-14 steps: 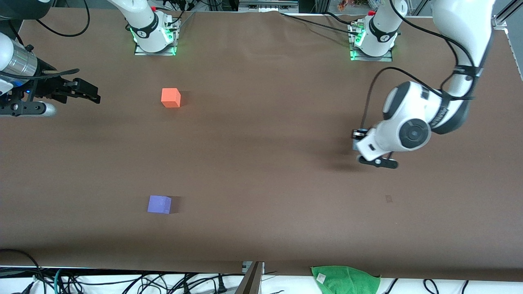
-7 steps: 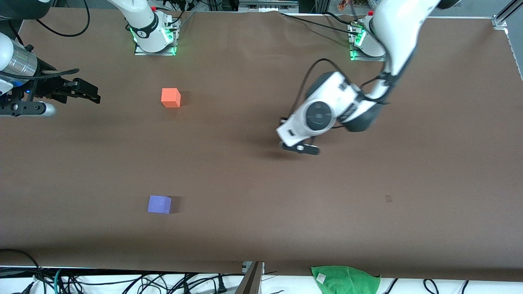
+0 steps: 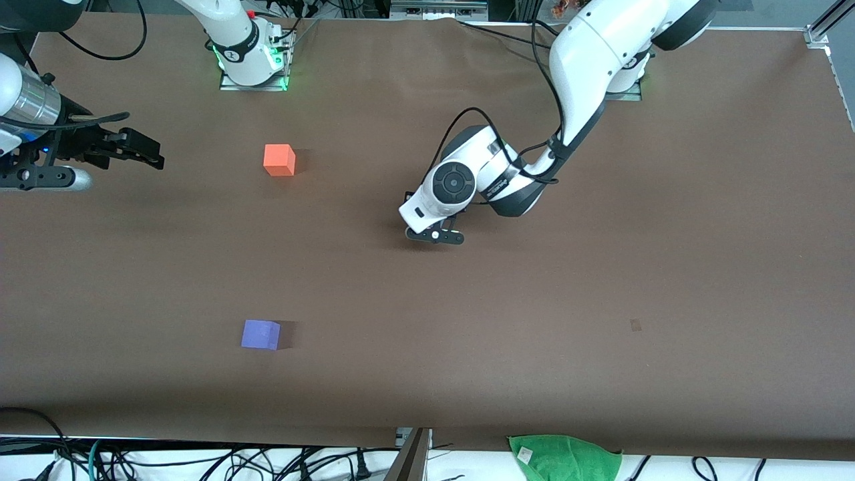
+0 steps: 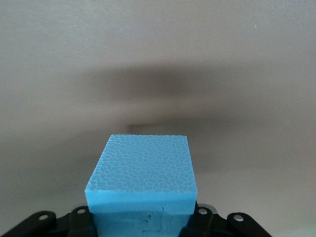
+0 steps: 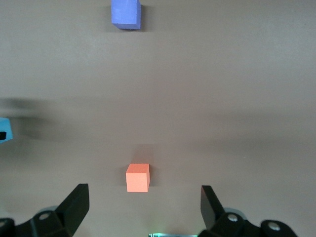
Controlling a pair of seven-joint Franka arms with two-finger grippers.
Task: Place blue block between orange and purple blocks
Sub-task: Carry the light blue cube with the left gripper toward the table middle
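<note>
— Over mid-table, where is the blue block (image 4: 142, 185)?
— Clamped in the left gripper (image 3: 435, 235); it should descend level, midway between orange block (image 3: 278, 160) and purple block (image 3: 260, 334).
— The right gripper (image 3: 143, 150)?
— Waiting, fingers apart, at its table end.
— Anything hidden?
— From the front, the wrist covers the block.

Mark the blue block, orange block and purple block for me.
blue block (image 4: 142, 170), left wrist view, on its textured top face, held in the left claw.
orange block (image 3: 278, 159), front view, middle of its top face.
purple block (image 3: 260, 334), front view, middle of its top face.
</note>
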